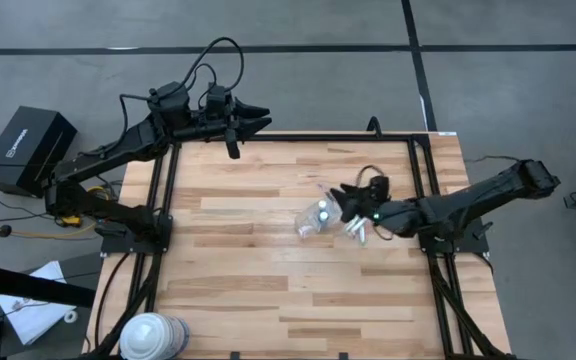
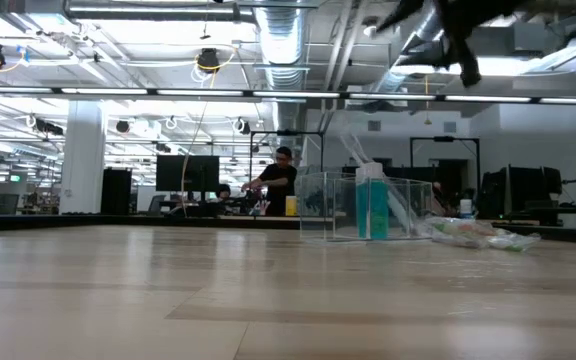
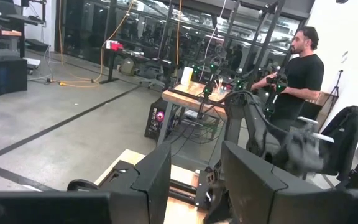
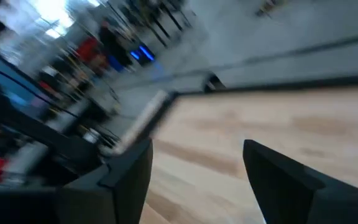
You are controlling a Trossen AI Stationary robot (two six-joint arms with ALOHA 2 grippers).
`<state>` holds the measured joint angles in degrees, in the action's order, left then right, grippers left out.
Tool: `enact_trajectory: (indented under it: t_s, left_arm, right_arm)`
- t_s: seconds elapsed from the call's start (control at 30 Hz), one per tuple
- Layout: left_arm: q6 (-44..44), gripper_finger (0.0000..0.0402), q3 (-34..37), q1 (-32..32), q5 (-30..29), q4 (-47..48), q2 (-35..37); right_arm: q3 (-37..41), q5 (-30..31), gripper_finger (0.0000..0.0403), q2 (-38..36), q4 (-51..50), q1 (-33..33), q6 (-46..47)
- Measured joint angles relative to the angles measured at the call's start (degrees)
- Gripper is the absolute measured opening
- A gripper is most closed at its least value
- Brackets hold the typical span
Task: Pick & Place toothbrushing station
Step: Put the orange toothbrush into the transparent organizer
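Right arm closest to the brushing kit

The right gripper, fingers spread and empty, moves high above the table near the see-through plastic box; left arm waits well apart.

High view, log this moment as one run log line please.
left end effector: open, parked at far table edge | right end effector: open, high above table near clear box | toothbrushes: on table | nothing held
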<state>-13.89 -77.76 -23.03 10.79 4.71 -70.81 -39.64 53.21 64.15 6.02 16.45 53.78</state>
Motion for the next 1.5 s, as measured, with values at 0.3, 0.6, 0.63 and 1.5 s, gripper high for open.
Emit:
enact_trajectory:
  t_s: [0.3, 0.6, 0.63, 1.5]
  left_arm:
    - [1.35, 0.0136, 0.00, 0.00, 0.00, 0.03, -0.09]
    - [1.44, 0.0136, 0.02, 0.00, 0.00, 0.09, -0.19]
    - [1.45, 0.0136, 0.02, 0.00, 0.00, 0.07, -0.19]
    - [-2.88, 0.0136, 14.13, 0.00, 0.00, -0.05, -0.19]
  right_arm:
    - [-0.04, -2.21, 0.0216, -7.86, 13.68, 0.04, -16.42]
    - [-0.04, -4.44, 0.0160, -8.68, -16.00, 0.58, 22.51]
    - [-0.04, -5.29, 0.0153, -8.31, -19.94, 1.11, 26.14]
    - [1.09, -26.29, 0.0203, -0.08, -63.97, 0.35, 64.79]
